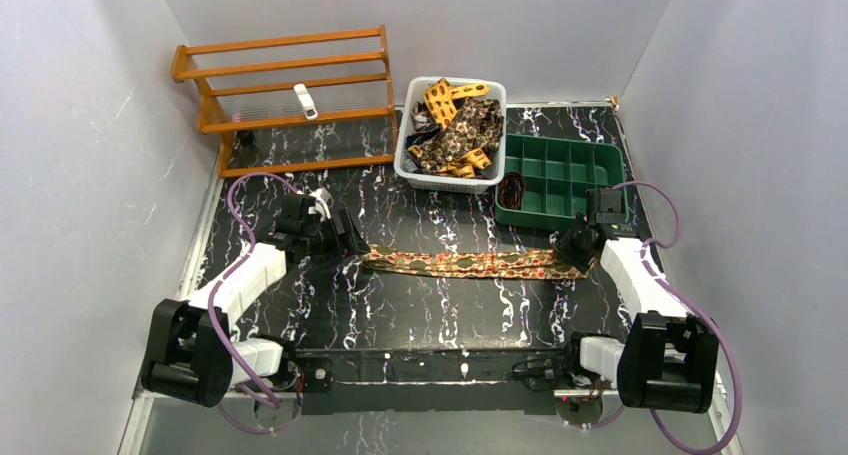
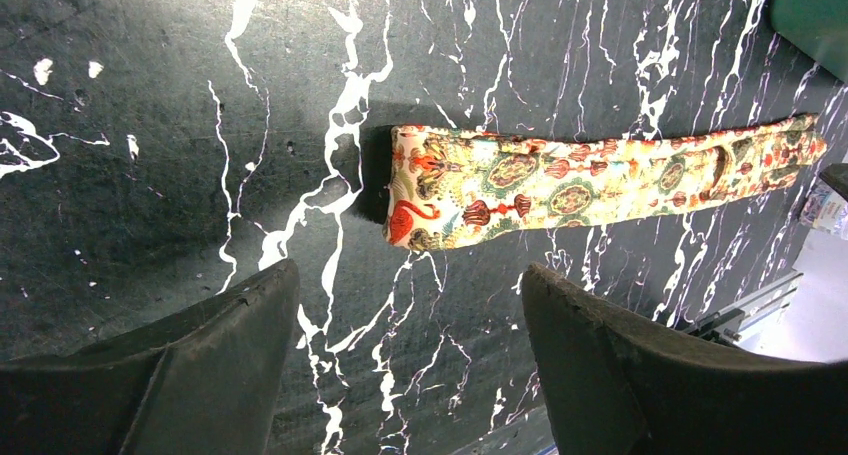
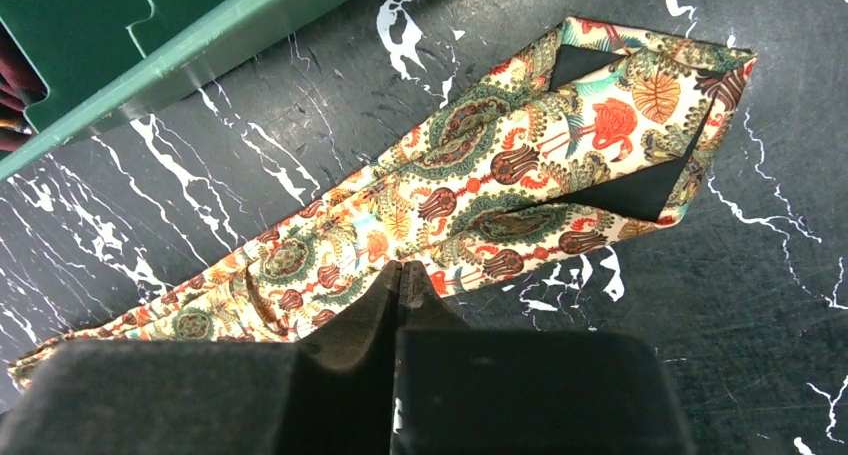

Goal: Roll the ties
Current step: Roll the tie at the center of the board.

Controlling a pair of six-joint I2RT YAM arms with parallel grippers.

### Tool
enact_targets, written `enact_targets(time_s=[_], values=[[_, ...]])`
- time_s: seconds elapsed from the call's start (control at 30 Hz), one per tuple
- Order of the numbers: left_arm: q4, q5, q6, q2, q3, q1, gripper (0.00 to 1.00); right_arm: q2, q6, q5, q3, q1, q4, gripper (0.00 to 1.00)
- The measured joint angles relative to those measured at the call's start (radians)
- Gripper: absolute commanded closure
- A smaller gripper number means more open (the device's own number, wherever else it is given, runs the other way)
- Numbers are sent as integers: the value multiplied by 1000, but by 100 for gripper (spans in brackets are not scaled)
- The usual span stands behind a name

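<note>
On the black, white-veined marble-look table (image 1: 420, 315), a long flat necktie in a cream, red and green paisley-and-flamingo print (image 1: 470, 264) lies unrolled, running from 9 to 3 o'clock across the middle. The left claw (image 2: 410, 285) hangs released at the tie's narrow 9 o'clock end, fingers spread wide, not touching the cloth. The right claw (image 3: 400, 270) is clenched over the near edge of the broad end; whether it pinches fabric cannot be told. Just beyond it, at 2 o'clock, sits a green plastic compartment tray (image 1: 565, 142) with a dark rolled coil (image 1: 512, 190) in its near-left cell. At 12 o'clock a white plastic basket (image 1: 405, 155) holds a heap of brown and yellow patterned ties (image 1: 460, 130). At 10 o'clock stands an orange wooden slatted rack (image 1: 290, 70).
</note>
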Motion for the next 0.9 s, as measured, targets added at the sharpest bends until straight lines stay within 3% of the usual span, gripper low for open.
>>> enact_targets(time_s=[0.1,0.3,0.47,0.57,0.67,0.73,0.9], values=[[-3,-13,1,0,0,0,18,-1,-18,-10,6,0,-10,67],[-8,-29,-1,0,0,6,16,-30,-53,42,73,0,-72,57],[-8,-27,-1,0,5,20,13,-200,-60,76,76,0,-96,44],[2,-22,-2,3,7,31,13,-266,-82,-43,49,-5,-22,45],[16,-1,-1,21,7,43,13,-227,-68,-235,25,10,105,45],[27,14,1,41,7,51,13,-144,-45,-302,23,79,194,45],[65,69,3,64,2,70,14,98,-17,-296,84,435,302,45]])
